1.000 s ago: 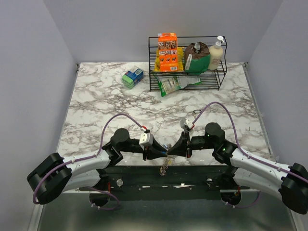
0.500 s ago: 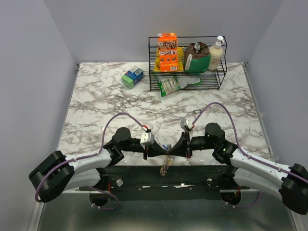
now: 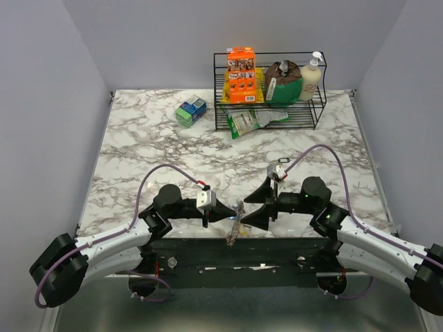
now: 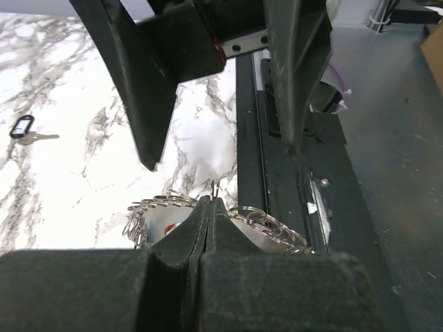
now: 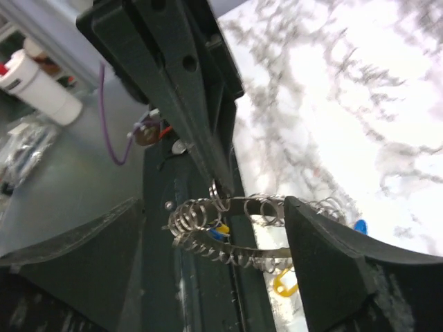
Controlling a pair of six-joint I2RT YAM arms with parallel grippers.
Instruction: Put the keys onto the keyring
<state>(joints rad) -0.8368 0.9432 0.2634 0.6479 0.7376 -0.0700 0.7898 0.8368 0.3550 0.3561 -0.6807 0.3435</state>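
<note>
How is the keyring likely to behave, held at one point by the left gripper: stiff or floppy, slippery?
Probably holds its loop shape: the keyring arcs unsupported from the shut left gripper. It likely swings or pivots, being pinched at one thin spot. Its bare coiled metal looks slippery, and the hanging keys may drag it down.

My left gripper [image 3: 227, 216] and the keyring [image 3: 235, 225] fill the gap in my right gripper [image 3: 243, 210]. Open table [image 3: 138, 159] lies beyond, up to the wire rack [image 3: 220, 104].
</note>
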